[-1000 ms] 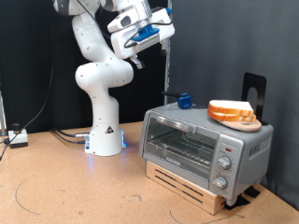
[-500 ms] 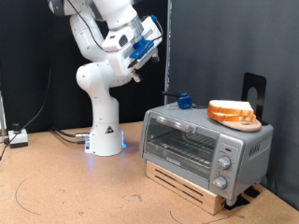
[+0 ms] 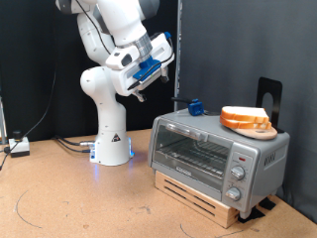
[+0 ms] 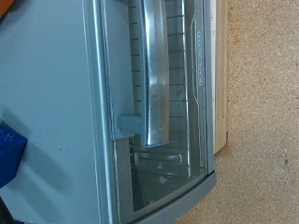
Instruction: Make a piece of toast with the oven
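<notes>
- On top of the oven (image 3: 218, 151), toward the exterior view's right, I see the toast (image 3: 247, 120): it looks like two slices stacked, pale faces with orange-brown crust, though I cannot separate them cleanly. I judge they sit there as a staging spot, within reach, with nothing yet on the rack inside.
- Oven count: one, door shut, with one bar handle (image 4: 154, 75) across the glass and two knobs (image 3: 238, 180) down the front at the exterior view's right. It rests on a pale wooden base (image 3: 198, 196) on the worktop (image 3: 79, 198), which lifts the door clear of the surface.
- One small blue object (image 3: 195, 106) stands at the oven's back edge; I cannot tell what it is.
- My tool (image 3: 157, 61) hangs high, well apart from the oven, toward the exterior view's upper left. It holds nothing I can see; its fingers are wide open.
- From the wrist view, the camera looks down at the door and handle, so I judge the arm is aimed at the door.
</notes>
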